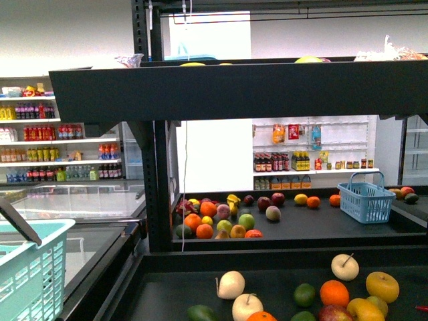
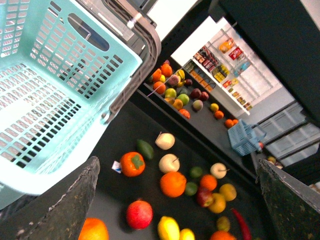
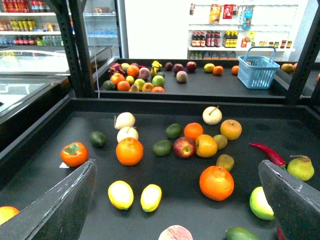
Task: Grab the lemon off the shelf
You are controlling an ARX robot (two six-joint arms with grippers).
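Two bright yellow oval lemons lie side by side on the shelf's near black tray (image 3: 200, 102): one lemon (image 3: 120, 194) and a slimmer lemon (image 3: 151, 197). My right gripper (image 3: 176, 162) hangs open above that tray, and both lemons sit between its spread fingers (image 3: 65, 205), nearer the one pointed at. In the left wrist view the same lemons (image 2: 168, 228) show at the picture's edge. My left gripper (image 2: 178, 161) is open too, high over the fruit, holding nothing. Neither gripper shows in the front view, where the shelf's upper tray (image 1: 234, 87) crosses the picture.
Around the lemons lie oranges (image 3: 216, 182), an apple (image 3: 184, 147), a persimmon (image 3: 74, 154), a red chili (image 3: 270, 152) and several other fruits. A teal basket (image 2: 50, 90) hangs by the left arm. A blue basket (image 3: 257, 70) stands on the farther tray. Glass freezer cases (image 1: 73, 200) stand left.
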